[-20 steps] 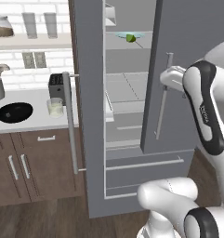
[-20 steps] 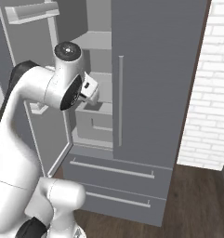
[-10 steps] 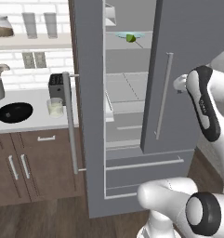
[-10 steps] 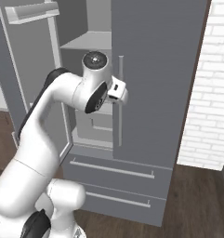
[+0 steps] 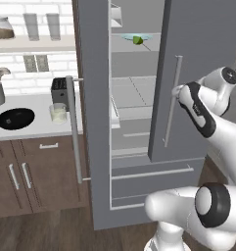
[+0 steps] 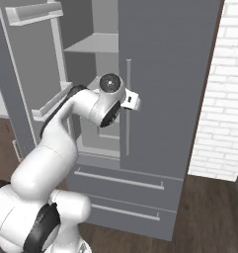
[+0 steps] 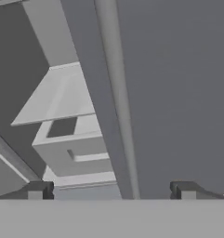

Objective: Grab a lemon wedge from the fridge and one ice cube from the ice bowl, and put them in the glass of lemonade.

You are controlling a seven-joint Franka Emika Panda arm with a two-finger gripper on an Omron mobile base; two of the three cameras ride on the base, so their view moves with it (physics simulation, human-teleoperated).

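The grey fridge (image 5: 92, 108) has its left door swung wide and its right door (image 5: 202, 49) shut. A tiny green lemon wedge (image 5: 137, 40) lies on a pale blue plate (image 5: 130, 37) on an upper shelf. My gripper (image 5: 176, 91) (image 6: 133, 103) (image 7: 112, 191) is open, its fingertips (image 7: 39, 190) in front of the right door's silvery bar handle (image 7: 118, 102). On the counter at the left stand the black ice bowl (image 5: 15, 118) and the glass of lemonade (image 5: 58, 113). The ice cube is too small to make out.
A dark toaster (image 5: 58, 90) stands behind the glass. Brown cabinets (image 5: 26, 171) run under the counter, and two fridge drawers (image 6: 125, 188) sit below the doors. A white brick wall (image 6: 224, 99) closes in on the fridge's right side.
My hand has swung across from the open compartment to the right door's handle and is now in front of it. The jaws stayed open.
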